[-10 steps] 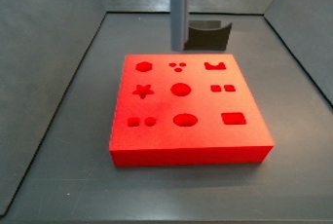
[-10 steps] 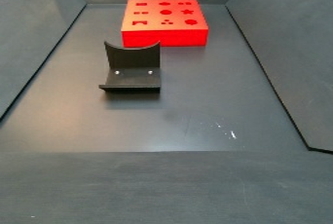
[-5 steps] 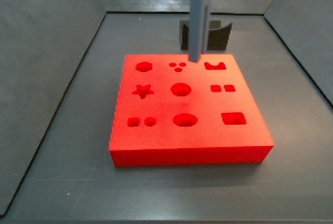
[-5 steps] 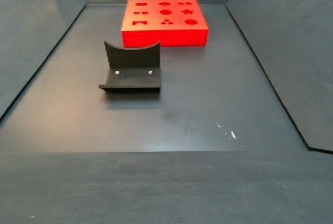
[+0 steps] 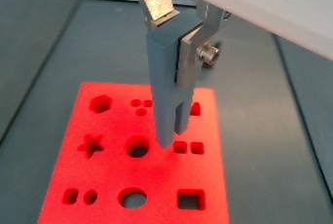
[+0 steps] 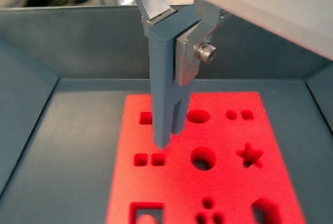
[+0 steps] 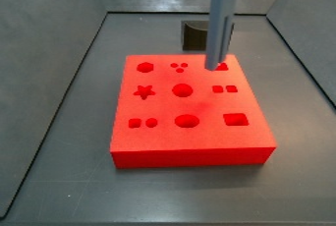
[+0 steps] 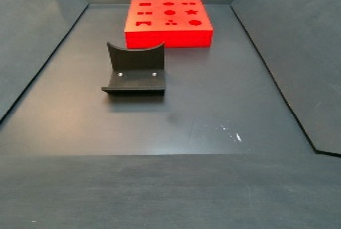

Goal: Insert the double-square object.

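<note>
My gripper (image 5: 170, 55) is shut on the upper end of the double-square object (image 5: 163, 96), a long blue-grey bar that hangs upright with its two prongs pointing down. Both wrist views show it, gripper (image 6: 172, 53) and bar (image 6: 163, 106) alike. The prongs hover above the flat red block (image 5: 111, 169), close to its double-square hole (image 5: 190, 149). In a side view the bar (image 7: 219, 24) hangs over the back right part of the red block (image 7: 184, 137), its tip a little behind the double-square hole (image 7: 225, 89). The gripper itself is above that frame.
The dark fixture (image 8: 134, 71) stands on the grey floor apart from the red block (image 8: 170, 34); it shows behind the bar in a side view (image 7: 195, 35). Grey sloping walls (image 7: 53, 63) enclose the floor on all sides.
In a side view the bar has moved steadily to the right over the back of the red block, from left of the fixture to the block's right part. Nothing else moved.
</note>
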Available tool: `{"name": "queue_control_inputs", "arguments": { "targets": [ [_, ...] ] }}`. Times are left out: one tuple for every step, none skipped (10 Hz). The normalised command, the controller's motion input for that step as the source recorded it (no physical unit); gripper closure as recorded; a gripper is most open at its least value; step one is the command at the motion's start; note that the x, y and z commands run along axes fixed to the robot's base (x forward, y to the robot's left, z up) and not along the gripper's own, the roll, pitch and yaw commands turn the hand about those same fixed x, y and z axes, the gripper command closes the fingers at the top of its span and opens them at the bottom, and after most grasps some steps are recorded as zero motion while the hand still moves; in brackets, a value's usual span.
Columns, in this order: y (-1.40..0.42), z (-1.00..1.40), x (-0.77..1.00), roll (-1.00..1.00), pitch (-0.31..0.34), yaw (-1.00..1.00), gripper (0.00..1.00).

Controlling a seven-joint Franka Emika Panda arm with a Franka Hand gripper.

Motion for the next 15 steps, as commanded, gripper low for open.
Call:
{"name": "queue_control_inputs", "arguments": {
  "targets": [
    [0.00, -0.16, 0.00, 0.00, 0.000, -1.00, 1.00],
    [0.00, -0.16, 0.00, 0.00, 0.000, -1.00, 1.00],
    [0.00, -0.17, 0.00, 0.00, 0.000, -1.00, 1.00],
    [0.00, -0.19, 0.00, 0.00, 0.000, -1.00, 1.00],
    [0.00, -0.21, 0.00, 0.00, 0.000, -1.00, 1.00],
    [0.00, -0.22, 0.00, 0.00, 0.000, -1.00, 1.00],
    [0.00, -0.24, 0.00, 0.00, 0.000, -1.00, 1.00],
    [0.00, -0.29, 0.02, 0.00, 0.000, -1.00, 1.00],
    [0.00, -0.29, 0.21, 0.00, 0.000, -0.90, 1.00],
    [-0.07, 0.00, 0.40, 0.11, 0.031, -0.56, 1.00],
    [0.00, 0.00, 0.06, 0.03, 0.000, -0.30, 1.00],
    [0.00, 0.00, 0.00, 0.00, 0.000, -0.01, 1.00],
    [0.00, -0.11, 0.54, 0.11, 0.033, -0.29, 1.00],
    [0.00, -0.20, 0.63, 0.17, 0.041, -0.42, 1.00],
    [0.00, -0.17, 0.45, 0.14, 0.024, -0.58, 1.00]
  ]
}}
